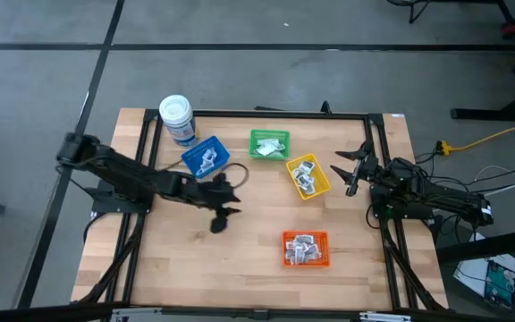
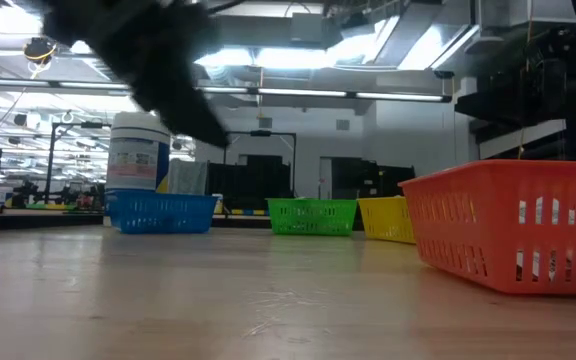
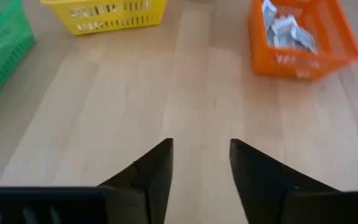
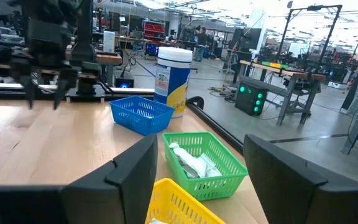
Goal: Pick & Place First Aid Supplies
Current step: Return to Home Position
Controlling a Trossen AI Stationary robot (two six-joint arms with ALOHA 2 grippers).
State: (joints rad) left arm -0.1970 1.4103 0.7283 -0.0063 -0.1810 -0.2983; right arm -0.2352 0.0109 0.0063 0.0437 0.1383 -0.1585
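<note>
The first aid supplies are small white and silvery packets lying in four little bins: blue (image 1: 206, 158), green (image 1: 269, 144), yellow (image 1: 308, 176) and orange (image 1: 306, 249). Packets show in the orange bin (image 3: 284, 28) and the green bin (image 4: 191, 163). My left gripper (image 1: 231, 199) hangs open over bare wood just near of the blue bin, with nothing between its fingers (image 3: 201, 152). In the low view it is a dark blur (image 2: 158, 60) at the top left. My right gripper (image 1: 345, 170) waits open and level at the table's right side, right of the yellow bin, empty (image 4: 201, 155).
A round white-lidded jar with a blue label (image 1: 176, 119) stands at the far left corner behind the blue bin. A black frame (image 1: 266, 114) runs along the table's far and side edges. Bare wood (image 1: 195, 268) lies between the bins and the near edge.
</note>
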